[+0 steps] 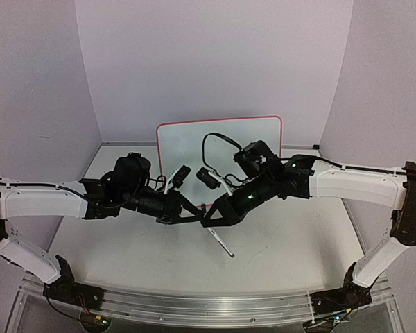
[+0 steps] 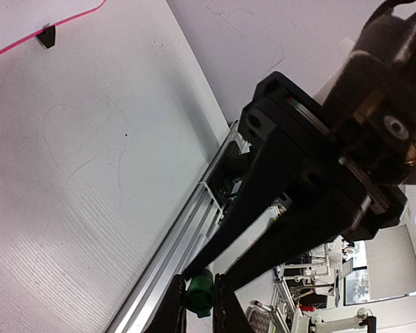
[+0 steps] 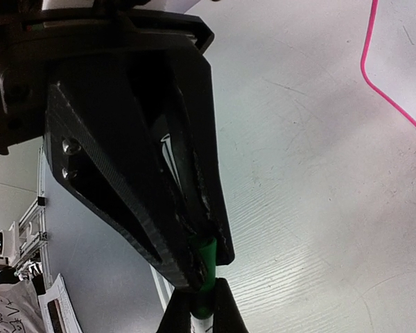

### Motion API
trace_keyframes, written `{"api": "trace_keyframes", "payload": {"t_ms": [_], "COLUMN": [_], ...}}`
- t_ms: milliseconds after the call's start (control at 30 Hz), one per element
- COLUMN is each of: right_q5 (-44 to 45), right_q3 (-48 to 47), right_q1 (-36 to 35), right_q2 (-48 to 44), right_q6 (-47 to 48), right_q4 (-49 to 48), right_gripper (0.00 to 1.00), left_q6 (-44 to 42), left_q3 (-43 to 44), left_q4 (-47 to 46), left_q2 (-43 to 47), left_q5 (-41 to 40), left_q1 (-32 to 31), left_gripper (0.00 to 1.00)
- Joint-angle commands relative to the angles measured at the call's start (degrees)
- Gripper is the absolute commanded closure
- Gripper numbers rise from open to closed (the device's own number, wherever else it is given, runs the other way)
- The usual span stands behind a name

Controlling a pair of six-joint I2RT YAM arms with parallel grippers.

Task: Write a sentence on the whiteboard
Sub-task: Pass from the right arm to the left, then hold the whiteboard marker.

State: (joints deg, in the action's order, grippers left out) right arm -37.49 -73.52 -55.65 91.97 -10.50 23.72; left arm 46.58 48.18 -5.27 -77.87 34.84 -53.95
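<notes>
Whiteboard (image 1: pixel 187 142): being stood upright at tabletop (image 1: pixel 298 243) rear; prob. light, stiff, slick, tippable; rim being judged best hold. Marker (image 1: pixel 223 245) being pinched by L hand (image 2: pixel 196 305) & R hand (image 3: pixel 200 316).

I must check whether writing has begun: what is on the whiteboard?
No writing shows on the white face of the whiteboard. The right arm, the left arm and a black cable hide its lower middle, so that part is unknown.
</notes>
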Motion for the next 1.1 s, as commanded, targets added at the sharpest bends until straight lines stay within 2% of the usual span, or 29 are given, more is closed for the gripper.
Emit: {"api": "trace_keyframes", "payload": {"t_ms": [0, 33, 67, 133, 233, 333, 467, 667, 767, 1067], "right_q5": [8.08, 9.99, 11.82, 15.46, 18.49, 18.61, 18.79, 14.88, 12.60, 5.41], "right_q3": [-1.46, -1.23, -1.00, 0.08, 4.33, 10.99, 17.41, 24.97, 25.24, 21.73], "right_q1": [-0.28, -0.29, -0.25, -0.17, 0.73, 1.92, 2.13, 2.14, 2.14, 2.02], "right_q2": [-4.71, -5.41, -6.10, -7.63, -11.00, -14.83, -17.88, -19.26, -19.20, -16.87], "right_q6": [-1.57, -2.16, -2.96, -4.75, -9.82, -16.81, -24.56, -34.76, -36.37, -37.32], "right_q4": [-2.74, -3.11, -3.42, -4.57, -10.65, -21.22, -34.01, -54.60, -58.39, -60.60], "right_gripper": [0.53, 0.45, 0.32, 0.20, 0.10, 0.03, 0.02, 0.02, 0.02, 0.02], "left_q6": [1.43, 1.66, 1.84, 2.14, 2.67, 2.92, 3.11, 4.21, 4.34, 3.99], "left_q3": [-0.49, -0.72, -0.92, -1.42, -3.11, -5.35, -7.41, -8.78, -8.98, -8.46], "left_q4": [-1.95, -2.02, -2.03, -2.25, -4.98, -10.63, -20.97, -31.84, -33.96, -38.19], "left_q2": [1.49, 2.20, 3.32, 5.56, 9.65, 13.33, 15.44, 14.82, 14.38, 11.79], "left_q5": [-4.47, -6.11, -8.14, -11.61, -16.93, -22.06, -24.62, -23.66, -23.71, -22.86], "left_q1": [-0.27, -0.27, -0.27, -0.23, -0.19, -0.10, -0.10, -0.10, -0.11, -0.22], "left_gripper": [1.00, 1.00, 1.00, 1.00, 1.00, 1.00, 1.00, 1.00, 1.00, 1.00]}}
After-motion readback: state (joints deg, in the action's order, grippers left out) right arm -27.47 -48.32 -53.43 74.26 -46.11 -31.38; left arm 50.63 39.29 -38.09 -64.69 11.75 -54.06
